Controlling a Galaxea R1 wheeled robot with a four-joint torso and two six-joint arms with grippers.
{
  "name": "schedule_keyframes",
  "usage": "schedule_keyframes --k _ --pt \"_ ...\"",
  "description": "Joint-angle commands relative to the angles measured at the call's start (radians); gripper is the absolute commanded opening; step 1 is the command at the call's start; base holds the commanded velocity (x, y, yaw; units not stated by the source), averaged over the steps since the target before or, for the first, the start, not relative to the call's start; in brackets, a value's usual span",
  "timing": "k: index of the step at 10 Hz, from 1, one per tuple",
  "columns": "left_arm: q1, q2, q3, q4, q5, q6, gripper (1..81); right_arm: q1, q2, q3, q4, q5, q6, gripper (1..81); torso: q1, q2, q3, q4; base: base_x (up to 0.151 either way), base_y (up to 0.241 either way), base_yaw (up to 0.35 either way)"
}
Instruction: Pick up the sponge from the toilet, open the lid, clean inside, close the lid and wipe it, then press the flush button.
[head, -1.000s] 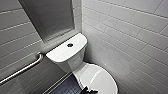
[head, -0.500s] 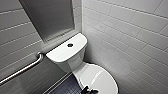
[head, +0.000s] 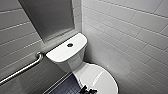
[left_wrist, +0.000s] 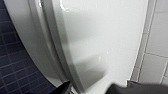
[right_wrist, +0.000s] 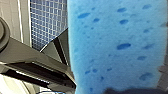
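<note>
One sponge, blue: clamped in the right pincer, which is closed on it, with floor tiles behind. One toilet; one lid, down. Left pincer at the lid's front edge, jaws spread, holding nothing. One flush button on the tank top

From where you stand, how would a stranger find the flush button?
Find the white toilet in the tiled corner. Its boxy tank has a flat cover; the flush button sits mid-cover, the one small dark round spot on all that white.
</note>
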Motion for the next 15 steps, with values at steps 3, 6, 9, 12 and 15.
schedule_keyframes --k 3,6,9,12,15 --pt "-0.164 0.018 0.085 0.008 -0.051 -0.009 81.1 -0.003 -0.031 0.028 -0.023 -0.065 0.0 1.0 0.0 0.0 0.0 0.0 0.0 0.0 0.0" --pt "-0.171 -0.019 0.17 0.008 -0.072 -0.009 81.1 -0.003 -0.031 0.027 -0.023 -0.065 0.0 1.0 0.0 0.0 0.0 0.0 0.0 0.0 0.0" --pt "-0.187 -0.082 0.281 0.01 -0.117 -0.042 81.1 -0.003 -0.033 0.031 -0.023 -0.065 0.0 1.0 0.0 0.0 0.0 0.0 0.0 0.0 0.0" --pt "-0.188 -0.157 0.397 0.011 -0.169 -0.072 81.1 -0.001 -0.033 0.033 -0.023 -0.065 0.0 1.0 0.0 0.0 0.0 0.0 0.0 0.0 0.0" --pt "-0.185 -0.274 0.566 0.014 -0.248 -0.095 81.1 -0.003 -0.031 0.034 -0.023 -0.065 -0.003 1.0 0.0 0.0 0.0 0.0 0.0 0.0 0.0"
